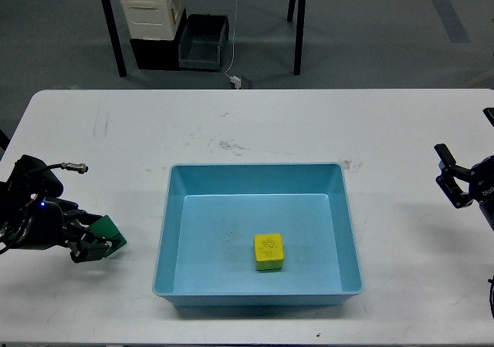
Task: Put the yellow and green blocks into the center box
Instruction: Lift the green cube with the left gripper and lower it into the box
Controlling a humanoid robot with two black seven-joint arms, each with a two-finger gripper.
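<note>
So, head view: yellow block (269,252) sits inside the blue box (176,231). Left gripper (94,241) clamps the green block (106,231) over the counter (255,127), near the box; a loose pinch could drop it short. Right gripper (451,179) looks open, empty.

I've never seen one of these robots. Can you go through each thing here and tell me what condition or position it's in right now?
yellow block: lying inside the tray, on its floor.
green block: outside the tray, held in the left gripper.
blue tray: upright on the table, holding only the yellow block.
left gripper: closed on the green block, left of the tray.
right gripper: open, holding nothing, at the table's right edge.
</note>
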